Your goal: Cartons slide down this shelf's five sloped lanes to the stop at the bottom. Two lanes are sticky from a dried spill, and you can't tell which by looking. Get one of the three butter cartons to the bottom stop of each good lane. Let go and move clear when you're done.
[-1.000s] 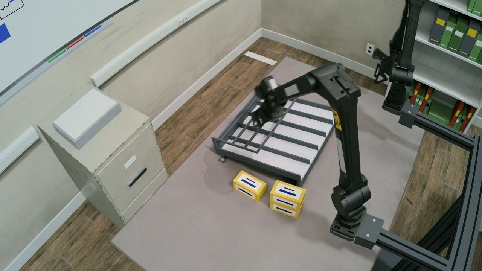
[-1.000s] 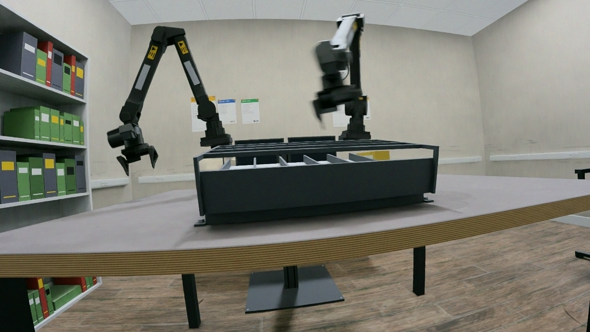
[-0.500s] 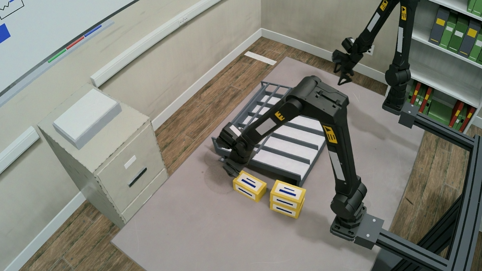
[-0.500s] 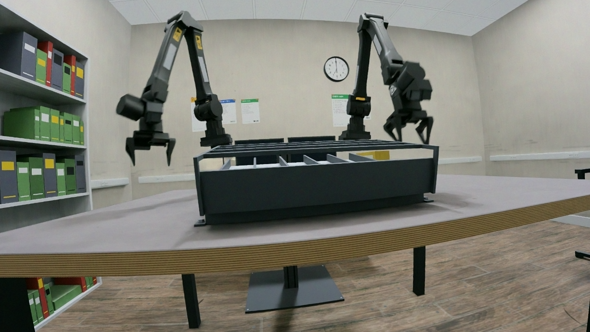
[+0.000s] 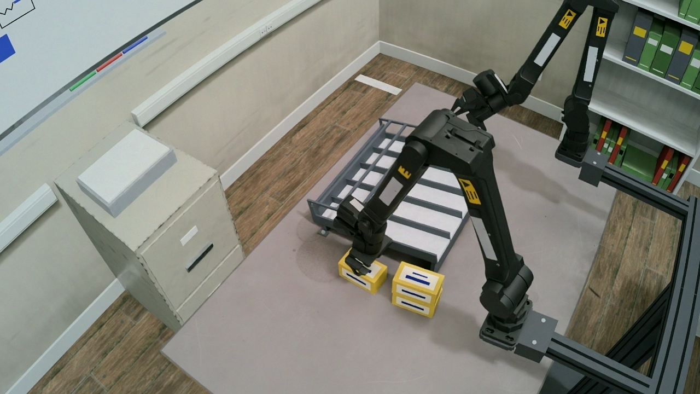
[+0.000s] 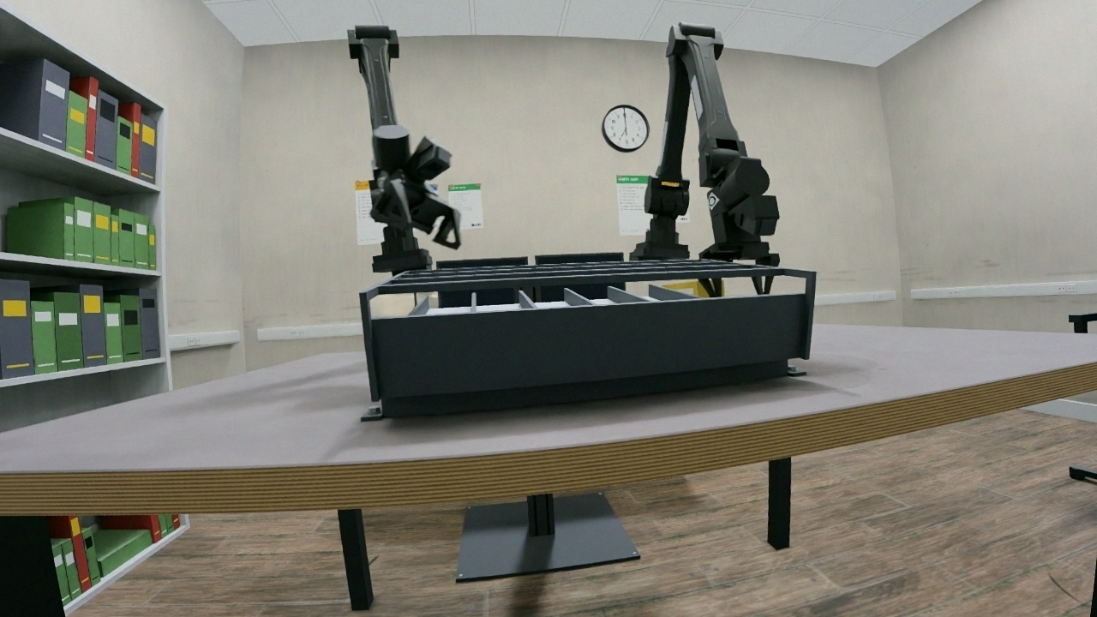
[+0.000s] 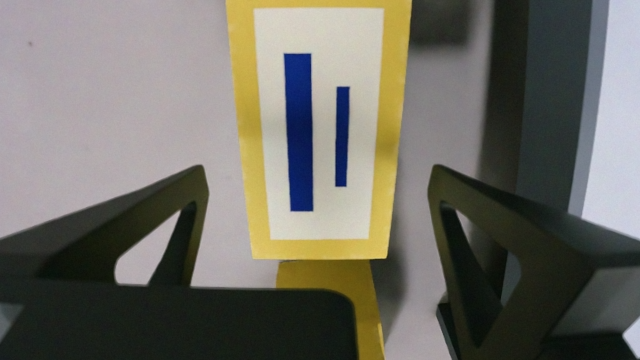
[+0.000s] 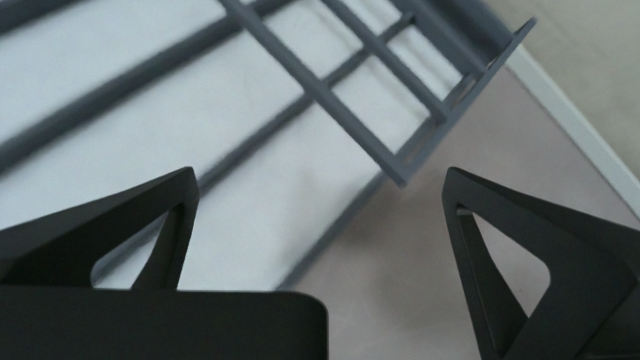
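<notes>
Lone yellow butter carton: left gripper spread wide astride its sides, presumably to grip.
Dark-grey slatted shelf: one o'clock from it, top view.
Right gripper: wide, unladen.

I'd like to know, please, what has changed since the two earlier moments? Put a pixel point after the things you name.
The left claw (image 5: 359, 269) (image 6: 738, 288) (image 7: 318, 178) swung off the sloped rack (image 5: 410, 248) (image 6: 583, 344) (image 7: 555, 100) (image 8: 120, 90) and down to the lone carton (image 5: 357, 280) (image 7: 300, 250). The right claw (image 5: 468, 118) (image 6: 431, 231) (image 8: 320, 180) came in toward the rack's far end. Nothing was grasped or released. The lone carton, the two stacked cartons (image 5: 417, 288) (image 6: 690, 286) and the rack stayed put.
</notes>
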### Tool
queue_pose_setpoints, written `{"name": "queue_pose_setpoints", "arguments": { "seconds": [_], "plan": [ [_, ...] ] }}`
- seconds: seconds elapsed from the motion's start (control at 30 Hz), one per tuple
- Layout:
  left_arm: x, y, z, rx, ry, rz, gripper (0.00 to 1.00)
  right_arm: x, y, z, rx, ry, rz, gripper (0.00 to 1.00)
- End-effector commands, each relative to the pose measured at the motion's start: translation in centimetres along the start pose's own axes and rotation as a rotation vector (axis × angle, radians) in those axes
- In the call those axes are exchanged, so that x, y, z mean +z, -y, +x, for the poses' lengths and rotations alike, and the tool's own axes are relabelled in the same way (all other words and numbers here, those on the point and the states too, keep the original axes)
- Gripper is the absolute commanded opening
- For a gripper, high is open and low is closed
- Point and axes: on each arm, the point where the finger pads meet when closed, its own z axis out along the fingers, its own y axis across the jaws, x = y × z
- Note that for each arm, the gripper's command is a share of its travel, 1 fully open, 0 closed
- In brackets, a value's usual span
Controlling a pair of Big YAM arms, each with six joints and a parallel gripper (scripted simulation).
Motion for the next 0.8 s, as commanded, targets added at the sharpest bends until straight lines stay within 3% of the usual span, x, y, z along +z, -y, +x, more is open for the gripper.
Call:
{"name": "queue_pose_setpoints", "arguments": {
  "seconds": [0.0, 0.2, 0.37, 0.5, 0.77],
  "plan": [
    [0.1, -0.1, -2.5, -0.007, 0.043, -0.002, 0.91, -0.5, -2.0, -4.3, 0.083, 0.118, 0.041, 1.0],
    [3.0, -0.5, -1.1, -0.006, 0.027, -0.003, 0.91, -3.8, -11.3, -11.1, 0.084, 0.353, -0.076, 1.0],
    [3.6, -0.2, -1.4, -0.002, 0.026, -0.002, 0.85, -7.8, -18.2, -13.8, 0.115, 0.497, -0.205, 1.0],
    [3.8, -0.3, -2.1, -0.005, 0.03, -0.002, 0.82, -8.8, -19.7, -14.2, 0.121, 0.524, -0.237, 1.0],
    [3.1, -0.4, -1.7, -0.013, 0.043, -0.001, 0.65, -11.1, -22.4, -15.2, 0.119, 0.592, -0.296, 1.0]
  ]
}}
